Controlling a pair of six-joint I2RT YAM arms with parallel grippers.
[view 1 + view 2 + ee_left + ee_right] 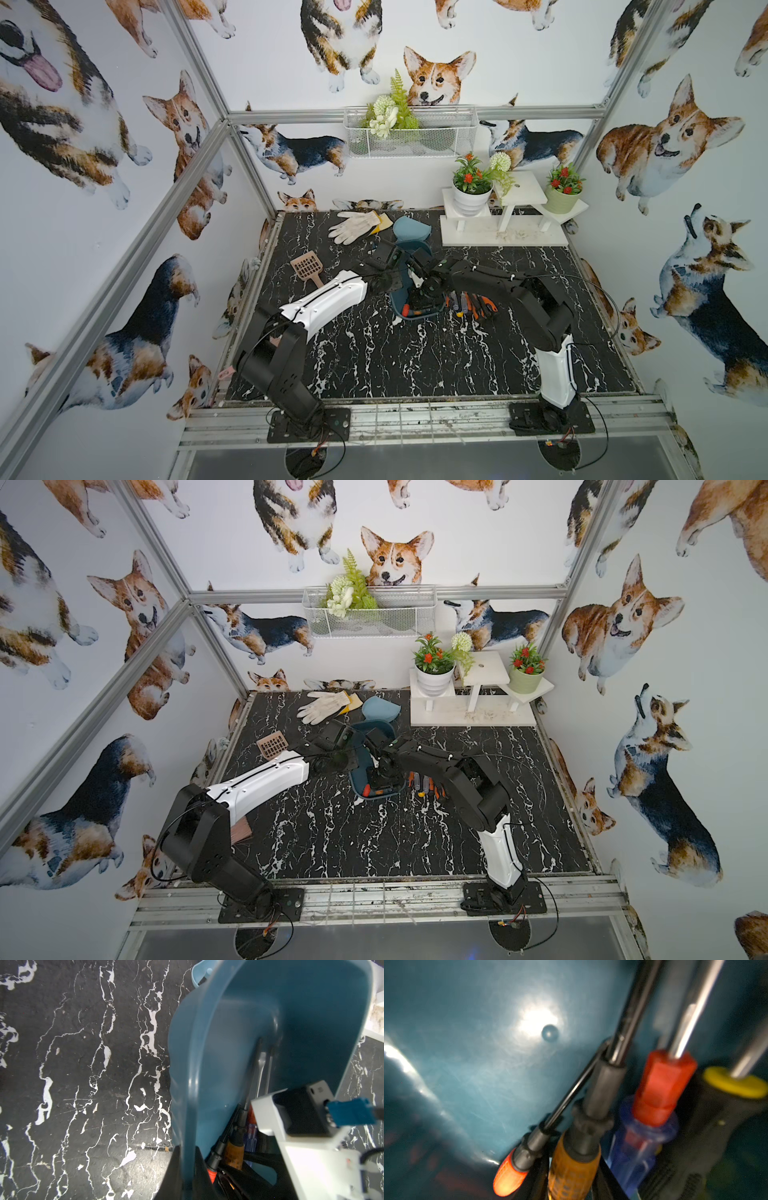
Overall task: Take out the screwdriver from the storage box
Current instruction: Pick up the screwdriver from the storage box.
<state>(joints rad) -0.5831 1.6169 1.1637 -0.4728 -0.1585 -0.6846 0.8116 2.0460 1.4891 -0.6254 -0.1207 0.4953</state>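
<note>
Black marbled counter (415, 357) inside corgi-papered walls (83, 174). Teal storage box (228, 1022) mid-counter, wall clamped in left gripper (187, 1154). Inside: several screwdrivers (660, 1088), handles bunched. Right gripper (574, 1183) astride orange-handled screwdriver (571, 1163); clenched or loose, cannot tell.

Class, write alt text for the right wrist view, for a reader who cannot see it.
Four screwdrivers lie side by side inside the teal storage box, close up and slightly blurred. Their handles are orange-red, yellow-orange, clear blue with a red collar, and black with a yellow ring.
</note>
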